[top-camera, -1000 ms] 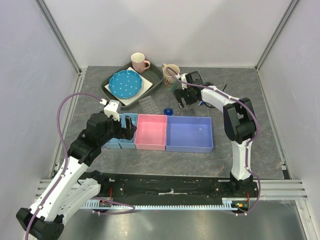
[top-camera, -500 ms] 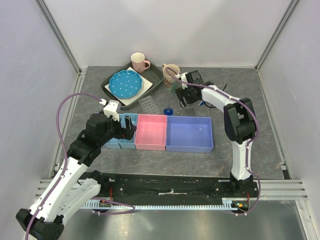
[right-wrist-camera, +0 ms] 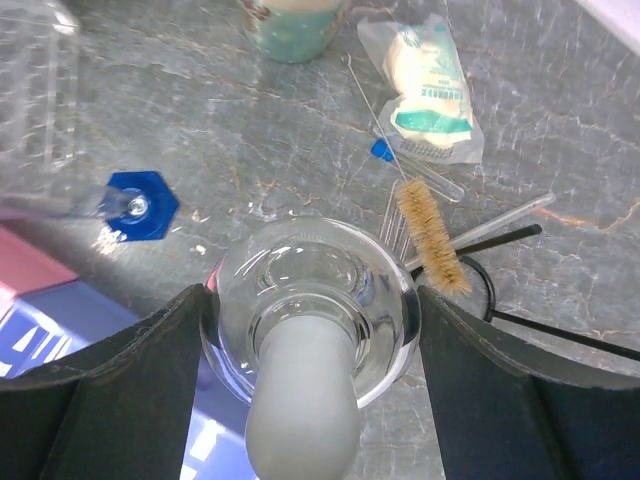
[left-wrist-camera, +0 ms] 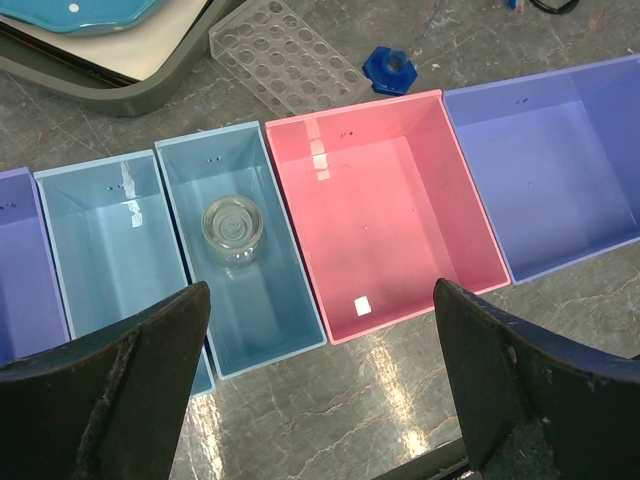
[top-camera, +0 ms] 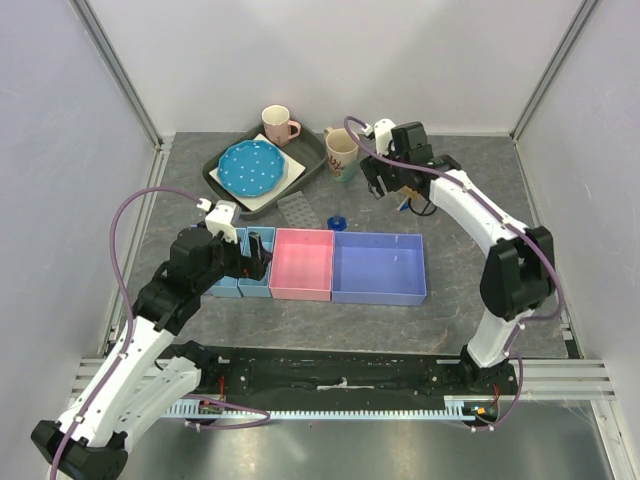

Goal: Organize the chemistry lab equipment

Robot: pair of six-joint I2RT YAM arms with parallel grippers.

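Black fingers spread wide, my left gripper hangs empty over the row of bins on the left half of the counter, toward its near edge. Under it, a small clear bottle stands in a narrow pale-blue bin. The pink bin and the wide purple bin continue the row to the right. Beyond the pink bin, toward the far edge, lie the clear welled tray and the blue base of a clear cylinder.

Further right, near the middle of the far edge, my right gripper is clamped on a round glass piece. The wrist camera sees it end-on, its frosted neck toward the lens. On the counter past it sit a tan bristled brush, a clear packet and a black wire loop, with a mug just beside them.

As I judge it, the next move turns on one bearing. The pale-blue bin with the matching bottle lies to the left of the loaded hand and toward the near edge, across the purple and pink bins. My left arm is much nearer that bin, but the right one carries the glass. The purple bin's far edge shows just beneath the glass, so it is the closest drop.
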